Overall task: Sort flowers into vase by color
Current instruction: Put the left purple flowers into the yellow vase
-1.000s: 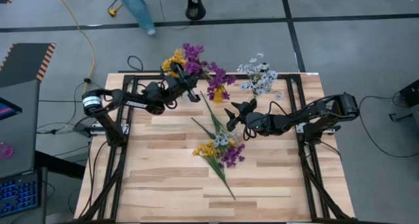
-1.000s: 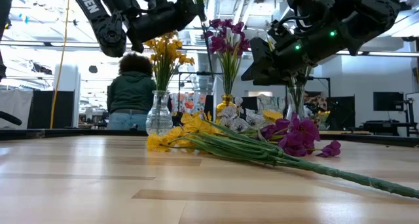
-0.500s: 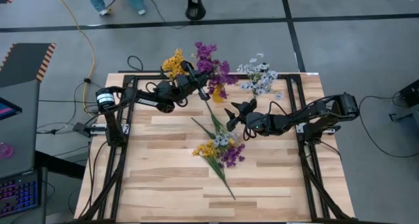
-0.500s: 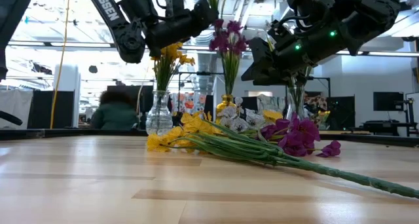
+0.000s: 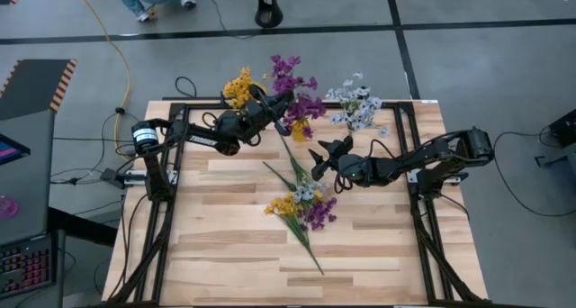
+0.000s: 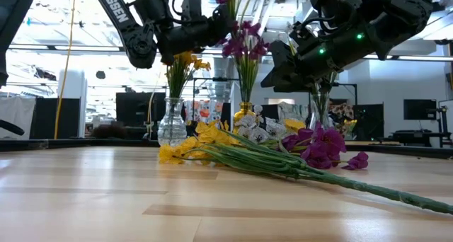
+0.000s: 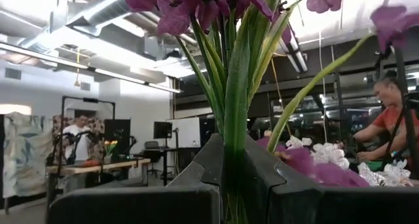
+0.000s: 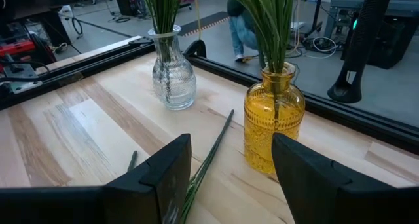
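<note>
Roughly halfway: left gripper clamped on purple sprig above amber vase. Right gripper idle mid-table, jaws apart, empty. Mixed pile w/ yellow, purple, white still unsorted.

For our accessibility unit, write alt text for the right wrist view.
Past the open right gripper, a yellow glass vase and a clear glass vase, both holding green stems, stand on the wooden table; one loose stem lies between them.
</note>
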Robot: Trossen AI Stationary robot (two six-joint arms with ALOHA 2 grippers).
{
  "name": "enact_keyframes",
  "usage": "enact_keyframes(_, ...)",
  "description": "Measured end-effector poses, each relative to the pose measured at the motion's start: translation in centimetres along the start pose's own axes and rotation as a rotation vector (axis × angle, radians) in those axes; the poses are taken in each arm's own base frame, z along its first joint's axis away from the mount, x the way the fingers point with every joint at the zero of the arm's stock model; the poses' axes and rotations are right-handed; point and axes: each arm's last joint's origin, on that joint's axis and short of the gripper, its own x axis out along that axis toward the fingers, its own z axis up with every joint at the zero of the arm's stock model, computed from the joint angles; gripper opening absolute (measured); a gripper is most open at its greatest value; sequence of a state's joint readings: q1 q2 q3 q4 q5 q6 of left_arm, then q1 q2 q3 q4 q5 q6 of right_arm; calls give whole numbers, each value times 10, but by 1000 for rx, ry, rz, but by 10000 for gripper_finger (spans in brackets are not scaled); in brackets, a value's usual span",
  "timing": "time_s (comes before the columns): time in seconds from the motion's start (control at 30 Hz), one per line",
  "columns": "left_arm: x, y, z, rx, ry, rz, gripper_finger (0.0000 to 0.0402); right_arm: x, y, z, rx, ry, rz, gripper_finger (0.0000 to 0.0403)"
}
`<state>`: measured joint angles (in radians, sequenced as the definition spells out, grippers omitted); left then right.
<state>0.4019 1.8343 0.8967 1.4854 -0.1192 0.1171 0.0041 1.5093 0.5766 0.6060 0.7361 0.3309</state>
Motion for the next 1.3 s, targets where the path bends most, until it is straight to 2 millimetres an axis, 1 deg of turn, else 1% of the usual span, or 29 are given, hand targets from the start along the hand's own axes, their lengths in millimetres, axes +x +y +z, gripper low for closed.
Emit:
enact_keyframes(0.17,0,0,0,-11,2,0,9,0,0,0,0,0,0,240)
enact_keyframes(0.8,0,0,1,48,-10,0,9,0,0,0,0,0,-1,240)
enact_keyframes(1.3,0,0,2,44,-26,-13,9,0,0,0,0,-1,-1,240)
